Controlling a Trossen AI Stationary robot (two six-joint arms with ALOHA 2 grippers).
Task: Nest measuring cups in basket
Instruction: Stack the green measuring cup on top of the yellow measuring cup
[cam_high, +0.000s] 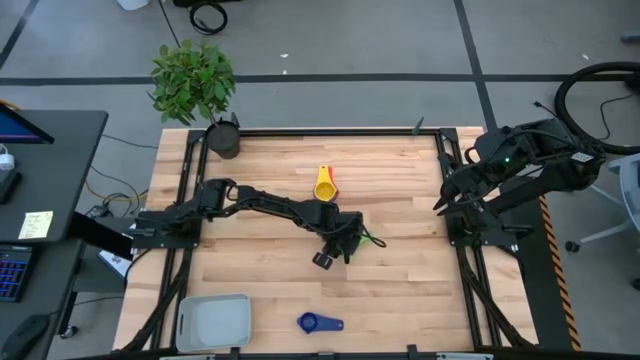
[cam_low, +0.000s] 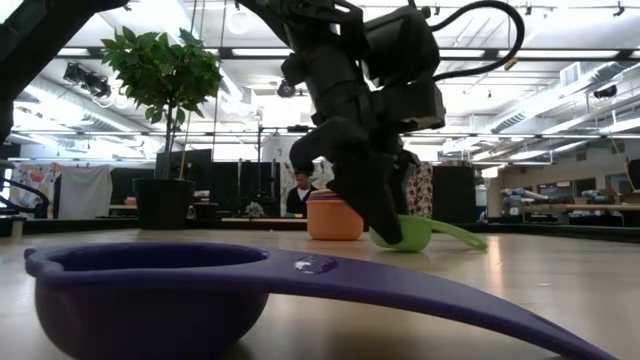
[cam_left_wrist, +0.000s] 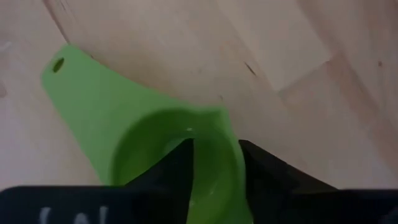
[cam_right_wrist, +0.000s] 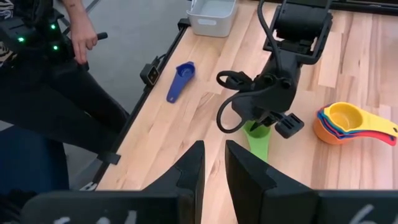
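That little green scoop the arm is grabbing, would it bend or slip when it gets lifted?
The green measuring cup looks like moulded plastic, so probably stiff and light. The left gripper has one finger inside the bowl and one outside, pinching the thin smooth wall, so it might slip or swing. Its long flat handle sticks out sideways, which could tilt it.

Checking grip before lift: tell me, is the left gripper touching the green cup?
Touching. The left wrist view shows the left gripper with fingers astride the green cup wall, one inside the bowl.
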